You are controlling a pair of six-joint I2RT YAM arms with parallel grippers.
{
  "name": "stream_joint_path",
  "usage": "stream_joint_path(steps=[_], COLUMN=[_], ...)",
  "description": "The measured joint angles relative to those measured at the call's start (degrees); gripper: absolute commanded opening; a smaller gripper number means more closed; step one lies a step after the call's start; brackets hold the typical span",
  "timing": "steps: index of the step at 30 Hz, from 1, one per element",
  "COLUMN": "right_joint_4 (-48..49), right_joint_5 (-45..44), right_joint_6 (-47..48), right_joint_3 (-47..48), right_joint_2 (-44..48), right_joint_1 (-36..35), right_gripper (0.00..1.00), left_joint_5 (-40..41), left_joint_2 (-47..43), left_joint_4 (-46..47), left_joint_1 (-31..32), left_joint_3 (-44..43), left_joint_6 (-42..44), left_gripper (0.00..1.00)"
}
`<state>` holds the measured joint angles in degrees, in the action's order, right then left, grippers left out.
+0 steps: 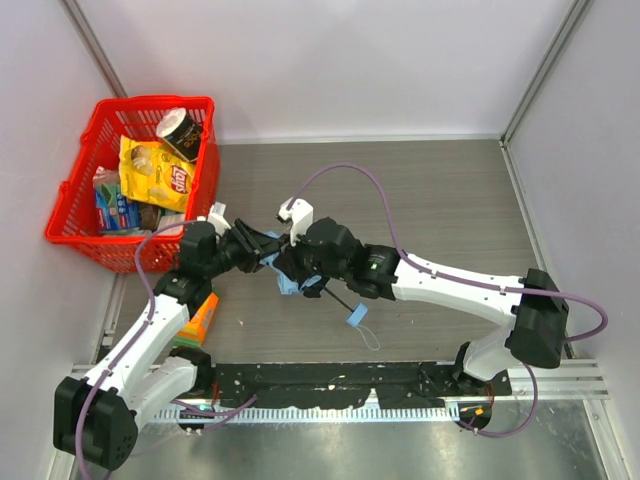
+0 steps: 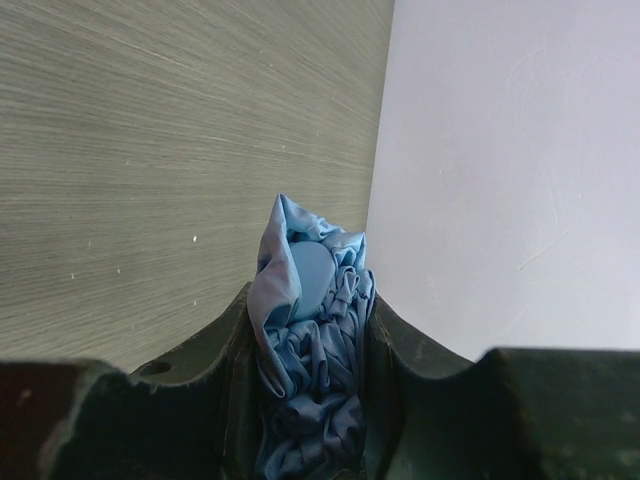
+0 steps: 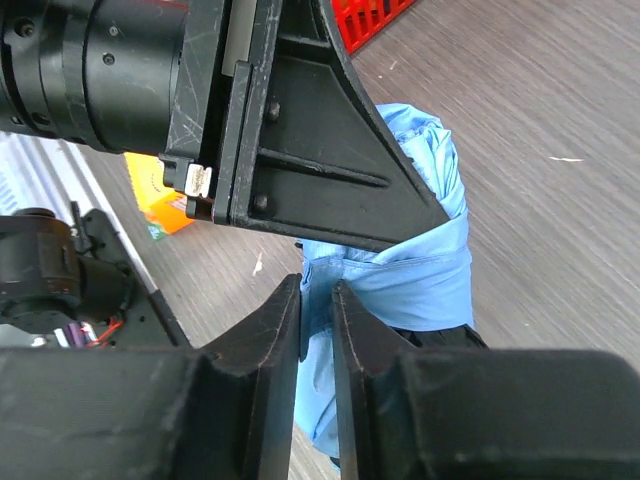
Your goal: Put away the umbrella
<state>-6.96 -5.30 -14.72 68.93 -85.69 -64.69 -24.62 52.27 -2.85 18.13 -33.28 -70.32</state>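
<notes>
A: Where's the light sky-blue fabric folding umbrella?

B: Held between the two arms over the middle of the grey wood-grain table. It's near the red plastic mesh basket but outside it. The thin black shaft sticks out toward the right arm, and the blue handle with a thin pale strap loop is at the end of it.

A: Tool states?

B: The left tool is clenched on the crumpled canopy. Cloth is packed between both fingers and the tip of the bundle pokes out past them. The right tool sits just under the left one's finger. Its jaws are nearly together with a thin fold of cloth in the slot. I can't tell from this angle whether that fold is pinched or lying loose.

A: How will it handle?

B: I'd judge it light. The canopy is soft and slick, so the folds will slide and puff back out. Only the shaft and handle are stiff. Best to take it around the whole gathered bundle, as the left tool does, or on the shaft. A pinch on a single fold will likely slip.
</notes>
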Motion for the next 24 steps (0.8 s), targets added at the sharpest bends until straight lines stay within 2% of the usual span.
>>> stream_joint_path(steps=[3,9,15,20,24], right_joint_4=[1.7,5.5,5.7,6.4,7.8], right_joint_5=[3.1,8.0,9.1,11.9,16.5], right_joint_6=[-2.3,-5.8,-5.9,-6.6,-9.5], right_joint_3=[-1.0,-3.3,-3.3,-3.3,-3.3], right_joint_2=[0.3,0.6,1.0,1.2,0.9], right_joint_1=[1.4,3.8,4.0,5.0,6.0], right_gripper=[0.29,0.29,0.42,0.43,0.37], left_joint_5=[0.1,0.7,0.6,0.5,0.4], left_joint_2=[0.0,0.0,0.1,0.1,0.2], left_joint_4=[0.1,0.3,0.8,2.6,4.7], left_joint_1=[-0.1,-0.2,-0.3,-0.3,-0.2], left_joint_3=[0.0,0.0,0.0,0.4,0.9], left_joint_6=[0.0,0.0,-0.7,-1.7,-2.9], left_gripper=[0.0,0.0,0.0,0.0,0.0])
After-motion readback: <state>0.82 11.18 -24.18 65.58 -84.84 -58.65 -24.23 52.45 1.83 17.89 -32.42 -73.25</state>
